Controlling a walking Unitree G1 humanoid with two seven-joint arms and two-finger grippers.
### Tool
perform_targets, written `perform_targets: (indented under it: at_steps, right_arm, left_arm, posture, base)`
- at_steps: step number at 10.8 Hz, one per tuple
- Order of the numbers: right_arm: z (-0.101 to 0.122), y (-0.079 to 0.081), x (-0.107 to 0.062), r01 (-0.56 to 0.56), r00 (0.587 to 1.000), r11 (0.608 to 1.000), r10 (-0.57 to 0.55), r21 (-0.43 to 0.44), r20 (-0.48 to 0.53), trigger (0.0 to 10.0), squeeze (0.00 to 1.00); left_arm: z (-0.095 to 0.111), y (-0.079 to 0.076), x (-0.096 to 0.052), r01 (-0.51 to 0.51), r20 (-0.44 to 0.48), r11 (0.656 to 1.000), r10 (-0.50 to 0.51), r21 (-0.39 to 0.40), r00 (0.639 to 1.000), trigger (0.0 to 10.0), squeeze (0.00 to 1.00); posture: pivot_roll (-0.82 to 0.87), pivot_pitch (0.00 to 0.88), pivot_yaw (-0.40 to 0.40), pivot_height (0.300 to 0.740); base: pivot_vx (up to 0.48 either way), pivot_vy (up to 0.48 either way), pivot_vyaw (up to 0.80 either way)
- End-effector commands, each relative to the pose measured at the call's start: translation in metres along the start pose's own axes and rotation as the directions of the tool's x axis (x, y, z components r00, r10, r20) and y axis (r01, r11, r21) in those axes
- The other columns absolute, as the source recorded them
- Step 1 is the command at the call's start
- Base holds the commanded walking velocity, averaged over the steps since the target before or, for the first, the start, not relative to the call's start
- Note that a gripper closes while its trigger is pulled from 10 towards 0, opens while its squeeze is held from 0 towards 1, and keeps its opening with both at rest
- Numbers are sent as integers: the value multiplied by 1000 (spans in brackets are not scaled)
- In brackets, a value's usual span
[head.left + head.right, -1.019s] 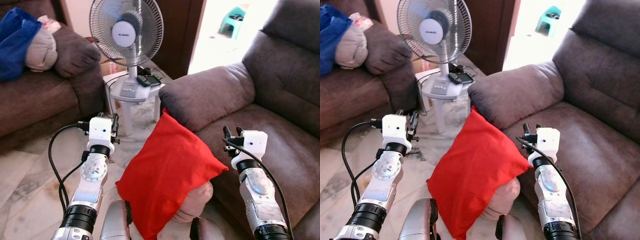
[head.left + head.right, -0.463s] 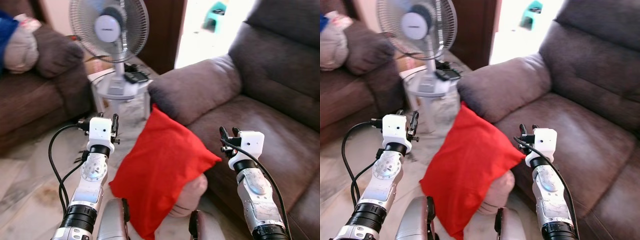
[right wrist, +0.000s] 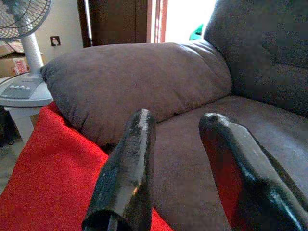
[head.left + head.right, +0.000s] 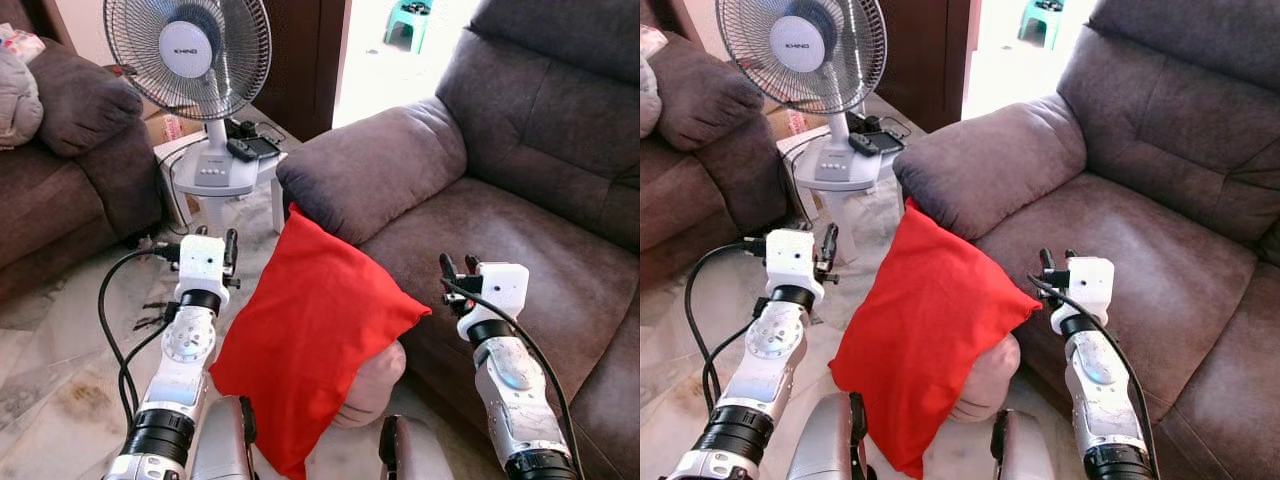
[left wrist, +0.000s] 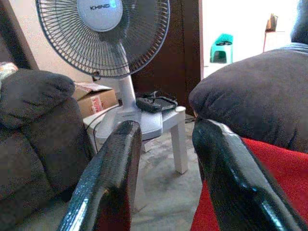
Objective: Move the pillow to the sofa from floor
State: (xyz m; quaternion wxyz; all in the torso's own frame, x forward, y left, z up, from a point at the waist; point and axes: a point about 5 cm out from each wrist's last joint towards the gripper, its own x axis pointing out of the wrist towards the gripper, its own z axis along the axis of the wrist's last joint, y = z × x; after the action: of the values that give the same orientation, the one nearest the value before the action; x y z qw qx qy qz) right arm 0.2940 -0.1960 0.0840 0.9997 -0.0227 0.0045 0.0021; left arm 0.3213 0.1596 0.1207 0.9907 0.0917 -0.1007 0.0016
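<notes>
Looking down, head views: red pillow (image 4: 315,345) leaning on the sofa (image 4: 520,220) front, below the armrest (image 4: 375,170), lower corner near the floor; my left gripper (image 4: 228,262) and right gripper (image 4: 455,275) flank it, not touching. The scene has swung since a second ago; sofa now fills more, meaning I face the target. Left wrist: fingers apart, fan (image 5: 103,33) ahead. Right wrist: fingers apart, nothing held
</notes>
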Motion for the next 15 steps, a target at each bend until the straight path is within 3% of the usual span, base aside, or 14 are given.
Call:
perform_targets:
  at_steps: [1,2,4,6,9,15]
  right_arm:
    - [1,1,0,-4,1000,1000,4,-1,5,10000,0]
    - [0,1,0,1,1000,1000,-1,29,-2,10000,0]
    - [0,2,1,-12,1000,1000,12,-15,-6,10000,0]
    - [-1,1,1,0,1000,999,0,33,-4,10000,0]
    - [0,4,1,-27,1000,1000,27,2,2,10000,0]
    - [-2,4,1,-22,1000,999,22,24,-10,10000,0]
  left_arm:
    - [5,-2,3,13,14,1000,-13,3,1000,10000,0]
    - [5,-2,3,11,10,1000,-11,9,1000,10000,0]
    - [3,-1,4,4,-5,1000,-4,19,1000,10000,0]
    - [3,-1,4,5,-8,1000,-5,17,1000,10000,0]
    - [4,-1,4,4,-9,1000,-4,19,1000,10000,0]
    - [4,-1,4,1,-11,1000,-1,19,1000,10000,0]
  posture:
    - [-8,0,-55,570]
    - [-7,0,-54,570]
    - [-7,0,-53,570]
    - [-5,0,-54,570]
    - [-5,0,-55,570]
    - [-5,0,-57,570]
  base:
    - [0,0,0]
    - [0,0,0]
    - [0,0,328]
    - [0,0,400]
    - [0,0,533]
    - [0,0,0]
